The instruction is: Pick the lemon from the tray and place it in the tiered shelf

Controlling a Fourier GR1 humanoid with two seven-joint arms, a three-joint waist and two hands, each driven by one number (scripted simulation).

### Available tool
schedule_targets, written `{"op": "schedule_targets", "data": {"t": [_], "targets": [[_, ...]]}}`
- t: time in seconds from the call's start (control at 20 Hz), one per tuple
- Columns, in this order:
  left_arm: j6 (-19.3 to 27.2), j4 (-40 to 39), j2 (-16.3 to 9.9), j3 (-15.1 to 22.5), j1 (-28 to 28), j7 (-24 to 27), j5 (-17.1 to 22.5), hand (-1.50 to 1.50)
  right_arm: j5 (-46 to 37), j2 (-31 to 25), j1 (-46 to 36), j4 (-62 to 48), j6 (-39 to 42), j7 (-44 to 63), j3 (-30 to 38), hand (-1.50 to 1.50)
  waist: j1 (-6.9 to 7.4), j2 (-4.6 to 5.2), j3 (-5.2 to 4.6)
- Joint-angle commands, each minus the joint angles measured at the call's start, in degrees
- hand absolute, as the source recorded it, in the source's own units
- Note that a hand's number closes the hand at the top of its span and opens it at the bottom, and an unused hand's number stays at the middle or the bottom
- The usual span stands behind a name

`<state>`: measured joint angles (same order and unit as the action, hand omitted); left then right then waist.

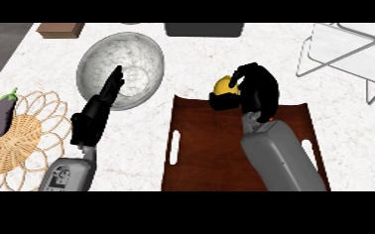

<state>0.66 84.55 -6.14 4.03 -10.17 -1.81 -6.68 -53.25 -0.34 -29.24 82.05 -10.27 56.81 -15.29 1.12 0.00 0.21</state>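
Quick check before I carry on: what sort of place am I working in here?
Most likely a kitchen counter: a pale speckled counter top carrying a metal bowl, a brown serving tray and an eggplant on a woven mat. The right hand holds a lemon.

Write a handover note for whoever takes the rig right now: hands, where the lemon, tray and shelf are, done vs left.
Right hand: fingers curled round the lemon, at the far edge of the brown tray. I can't tell whether the lemon is lifted clear of the tray.
Left hand: open, fingers straight, holding nothing, in front of the grey bowl.
Tiered shelf: white frame at the far right of the counter; nothing visible in the part that shows.
Done: lemon grasped.
Left: carry it right to the shelf, set it on a tier, release.
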Motion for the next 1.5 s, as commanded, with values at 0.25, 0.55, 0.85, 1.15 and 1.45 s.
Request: {"op": "schedule_targets", "data": {"t": [0.25, 0.55, 0.85, 1.15, 1.45], "targets": [[-0.6, -1.6, -0.4, -1.5, -0.4, 0.0, 0.5, 0.00, -7.6, 0.3, -13.5, 4.1, -5.0, 11.4, 1.2, 1.50, -0.82, -0.07, -0.25], [-0.6, -0.1, -0.3, -1.3, 0.4, -1.8, 0.3, 0.00, -18.2, -1.8, -16.7, 8.8, 4.5, 14.8, 5.2, 1.50, -1.41, -0.22, -0.26], [0.7, -2.0, 0.7, -1.0, 0.8, 1.0, -1.2, 0.00, -22.4, -5.0, -22.2, 11.9, 9.8, 14.2, 11.7, 1.50, -1.44, -0.17, -0.27], [1.1, -2.3, 2.1, -0.3, -0.3, 0.2, -1.6, 0.00, -25.8, -8.6, -27.6, 10.0, 14.7, 10.9, 16.4, 1.50, -1.20, -0.09, -0.26], [-1.9, -2.1, 0.0, -2.2, 0.3, 0.1, 0.5, 0.00, -26.5, -11.3, -32.0, 4.0, 13.1, 8.2, 22.0, 1.50, -0.70, 0.02, -0.26]]}}
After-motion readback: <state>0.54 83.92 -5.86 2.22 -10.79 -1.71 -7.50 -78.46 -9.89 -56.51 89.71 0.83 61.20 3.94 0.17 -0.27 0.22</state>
